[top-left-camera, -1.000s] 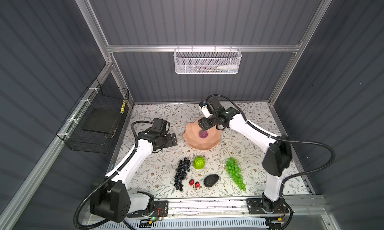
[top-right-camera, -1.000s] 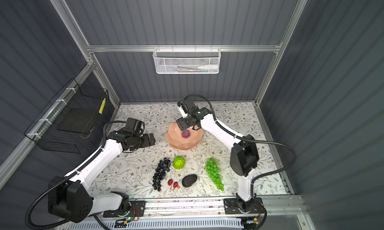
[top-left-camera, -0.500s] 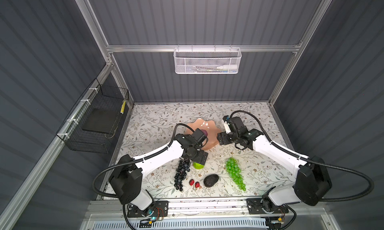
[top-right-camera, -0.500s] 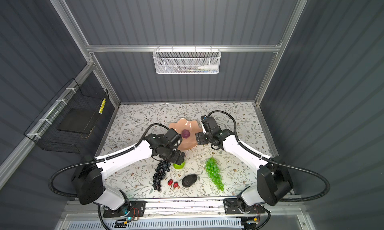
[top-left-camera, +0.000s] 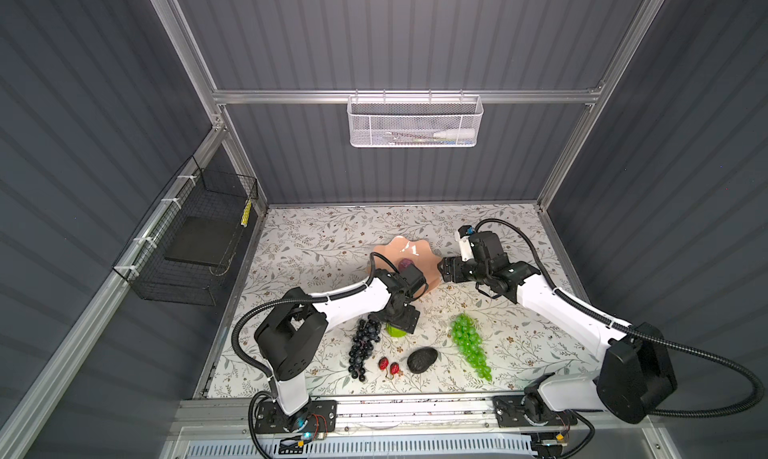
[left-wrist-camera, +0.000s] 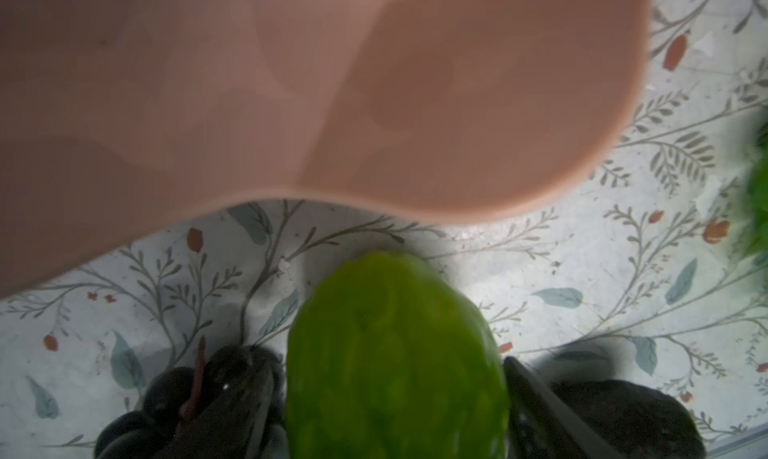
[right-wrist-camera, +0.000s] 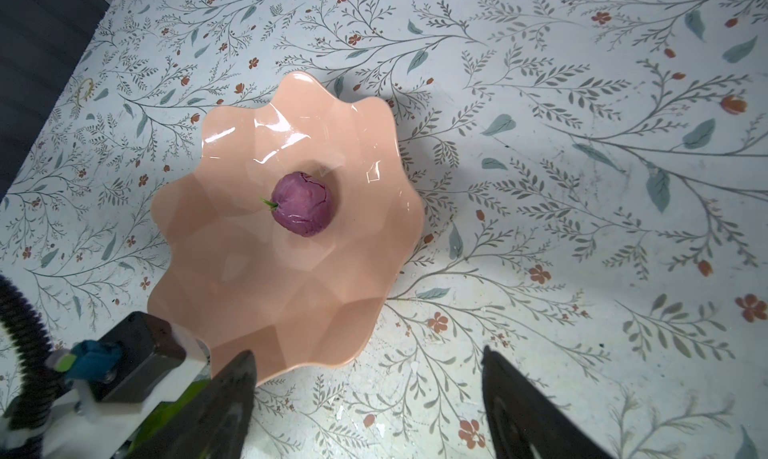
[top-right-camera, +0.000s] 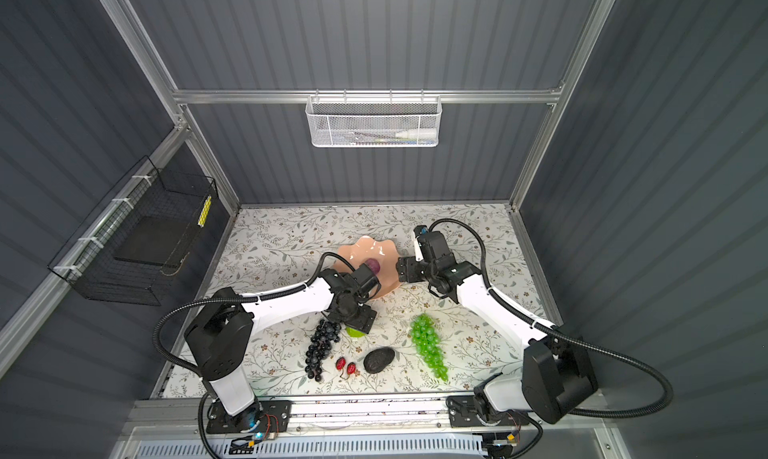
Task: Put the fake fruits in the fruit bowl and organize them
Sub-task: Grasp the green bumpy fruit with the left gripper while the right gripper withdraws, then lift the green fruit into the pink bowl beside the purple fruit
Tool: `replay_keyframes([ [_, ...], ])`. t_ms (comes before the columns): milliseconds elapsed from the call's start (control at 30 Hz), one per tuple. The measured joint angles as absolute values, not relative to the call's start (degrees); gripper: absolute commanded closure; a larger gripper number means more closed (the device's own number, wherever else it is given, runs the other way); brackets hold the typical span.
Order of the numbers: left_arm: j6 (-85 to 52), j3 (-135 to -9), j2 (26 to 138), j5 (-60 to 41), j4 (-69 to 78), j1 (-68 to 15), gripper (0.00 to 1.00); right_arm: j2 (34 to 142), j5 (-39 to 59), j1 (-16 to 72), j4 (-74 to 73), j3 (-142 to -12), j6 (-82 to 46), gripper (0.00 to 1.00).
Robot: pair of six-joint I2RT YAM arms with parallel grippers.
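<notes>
Two grippers: L (left-wrist-camera: 380,365) straddles lime fruit (left-wrist-camera: 395,332), grip unclear, grapes (top-left-camera: 363,347) alongside; R (right-wrist-camera: 368,353) wide, empty.

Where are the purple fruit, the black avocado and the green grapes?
Small purple round fruit (right-wrist-camera: 302,205): right wrist view, on its rounded middle.
Black avocado (top-left-camera: 422,359): in a top view, on the middle of its skin.
Translucent green grape bunch (top-left-camera: 470,345): in a top view, on grapes midway along the bunch.
</notes>
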State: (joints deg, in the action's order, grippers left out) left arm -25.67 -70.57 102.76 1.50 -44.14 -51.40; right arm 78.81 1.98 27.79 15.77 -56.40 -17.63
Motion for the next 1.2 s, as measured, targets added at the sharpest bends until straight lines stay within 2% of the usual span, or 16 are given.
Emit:
replay_keyframes([
  [233, -25.54, -70.57, 103.79, 0.80, -43.51, -51.40, 0.35, 78.81, 2.72, 27.79, 14.68, -55.70, -17.82, 0.15],
  [400, -25.56, -70.57, 103.77, 0.73, -43.40, -51.40, 0.53, 78.81, 3.16, 27.79, 13.98, -55.59, -17.98, 0.15],
  [633, -25.50, -70.54, 102.56, -0.05, -43.24, -51.40, 0.55, 78.81, 3.70, 27.79, 13.21, -54.94, -18.13, 0.15],
  [933, -23.53, -73.30, 92.62, -1.67, -47.53, -50.59, 0.56, 78.78, 3.75, 27.79, 13.17, -54.94, -18.28, 0.16],
  [1200, -22.90, -82.72, 92.86, -1.15, -47.62, -39.68, 0.57, 80.58, 6.11, 27.90, 12.38, -55.37, -19.29, 0.16],
])
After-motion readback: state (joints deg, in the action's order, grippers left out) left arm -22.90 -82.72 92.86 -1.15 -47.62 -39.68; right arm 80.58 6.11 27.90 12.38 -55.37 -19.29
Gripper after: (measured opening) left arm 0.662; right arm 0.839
